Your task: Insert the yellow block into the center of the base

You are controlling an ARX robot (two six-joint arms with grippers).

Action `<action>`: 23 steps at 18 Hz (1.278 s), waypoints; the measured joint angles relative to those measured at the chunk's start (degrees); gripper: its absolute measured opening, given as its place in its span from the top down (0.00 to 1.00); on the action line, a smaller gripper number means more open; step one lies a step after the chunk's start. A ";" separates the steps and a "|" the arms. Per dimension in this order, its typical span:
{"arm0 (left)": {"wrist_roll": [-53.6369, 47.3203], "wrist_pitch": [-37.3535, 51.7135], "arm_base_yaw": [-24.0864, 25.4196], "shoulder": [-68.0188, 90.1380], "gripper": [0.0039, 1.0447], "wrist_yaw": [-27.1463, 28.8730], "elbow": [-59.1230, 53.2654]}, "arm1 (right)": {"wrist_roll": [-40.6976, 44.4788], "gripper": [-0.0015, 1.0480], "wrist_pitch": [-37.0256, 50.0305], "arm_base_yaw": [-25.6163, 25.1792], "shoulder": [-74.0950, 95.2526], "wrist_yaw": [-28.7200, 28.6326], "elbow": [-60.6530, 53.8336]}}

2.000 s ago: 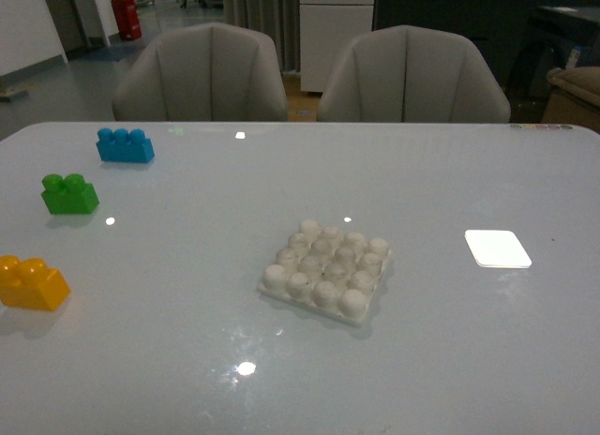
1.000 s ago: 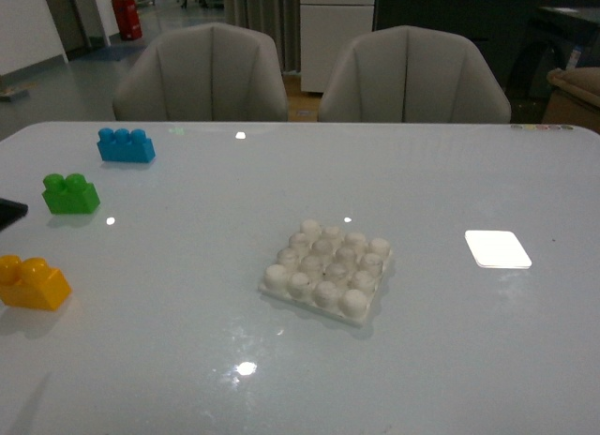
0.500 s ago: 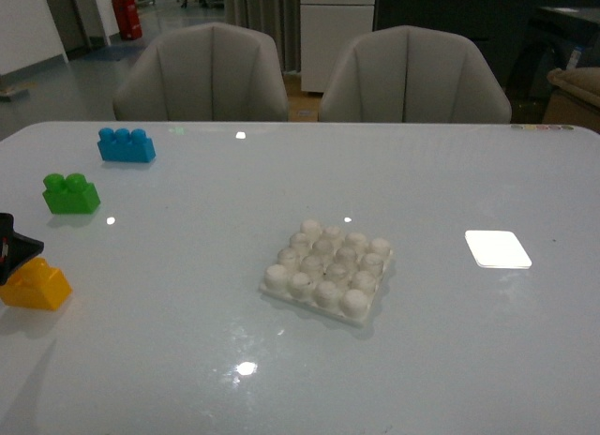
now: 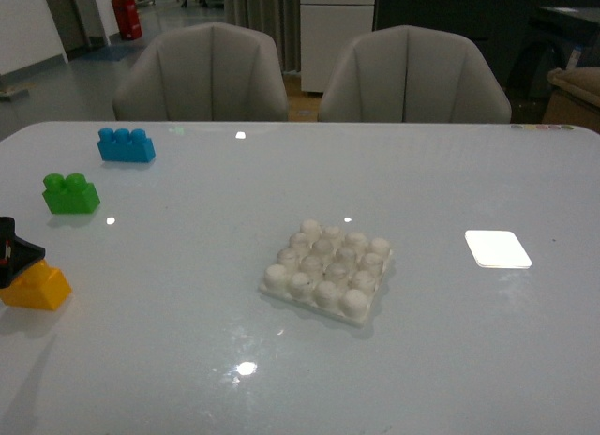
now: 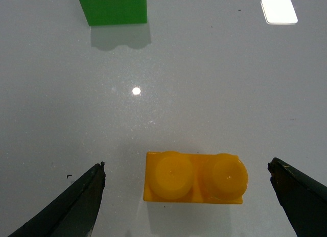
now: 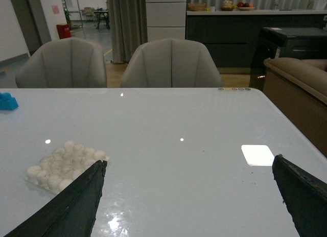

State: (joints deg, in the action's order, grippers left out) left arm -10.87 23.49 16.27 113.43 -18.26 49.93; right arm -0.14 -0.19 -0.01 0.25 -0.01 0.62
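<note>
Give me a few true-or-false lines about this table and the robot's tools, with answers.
1. The yellow block sits on the base. False: it lies on the table, well left of the base.
2. The left tool is open, a finger on each side of the yellow block, touching neither end. True.
3. The blue block has two studs. False: it has three; the green block has two.
4. Nothing stands on the base. True.
5. The right tool holds the white card. False: it is open and empty; the card lies on the table.
</note>
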 joint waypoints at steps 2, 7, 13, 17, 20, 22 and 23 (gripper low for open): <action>-0.04 1.33 -0.26 0.20 0.06 -0.50 -0.11 | 0.00 0.06 0.00 0.00 0.00 0.00 0.00; -1.46 2.75 -0.55 2.05 0.06 -1.57 -0.90 | 0.00 0.06 0.00 0.00 0.00 0.00 0.00; -1.64 4.46 -0.96 3.98 0.06 -1.84 -1.68 | 0.00 0.06 0.00 0.00 0.00 0.00 0.00; -1.60 5.66 -1.25 4.57 0.06 -0.50 -1.68 | 0.00 0.06 0.00 0.00 0.00 0.00 0.00; -1.55 6.64 -1.84 5.33 0.11 1.20 -1.66 | 0.00 0.06 0.00 0.00 0.00 0.00 0.00; -1.38 7.26 -2.23 5.49 0.32 1.60 -1.66 | 0.00 0.06 0.00 0.00 0.00 0.00 0.00; -1.27 7.61 -2.49 5.44 0.39 1.55 -1.68 | 0.00 0.06 0.00 0.00 0.00 0.00 0.00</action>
State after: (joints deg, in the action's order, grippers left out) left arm -12.14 31.09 13.78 118.87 -16.71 48.25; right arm -0.14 -0.19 -0.01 0.25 -0.01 0.62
